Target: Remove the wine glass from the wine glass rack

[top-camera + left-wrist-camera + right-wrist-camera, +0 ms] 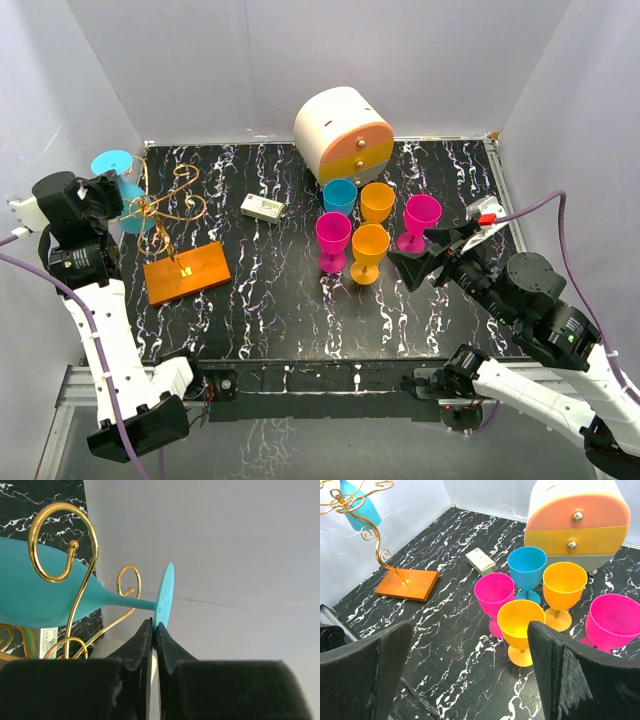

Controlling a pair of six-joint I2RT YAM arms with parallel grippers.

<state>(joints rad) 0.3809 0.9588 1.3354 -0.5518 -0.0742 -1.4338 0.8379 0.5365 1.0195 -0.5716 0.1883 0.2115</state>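
The left pincer (153, 626) is pressed together, and the lower rim of the wine glass (45, 597) foot seems nipped between its tips. That grip looks chosen because the foot is the only part clear of the wire. From the tips the turquoise stem runs away to the left and passes through a golden curl. The bowl lies beyond it on its side, so the glass hangs on the rack (187, 272), whose hook carries it. To free it, I judge the stem has to slide out along the open side of that curl, not be pulled straight up.

The left arm stands up from its base with the wrist raised level with the hooks, reaching in from the table's (300, 320) left edge.

The right pincer (428, 250) is spread wide and holds nothing. Its arm is held high, apparently waiting. Ahead of its fingers stands a cluster of cups (520, 617), and farther off are a small box (481, 561) and the round drawer cabinet (577, 525).
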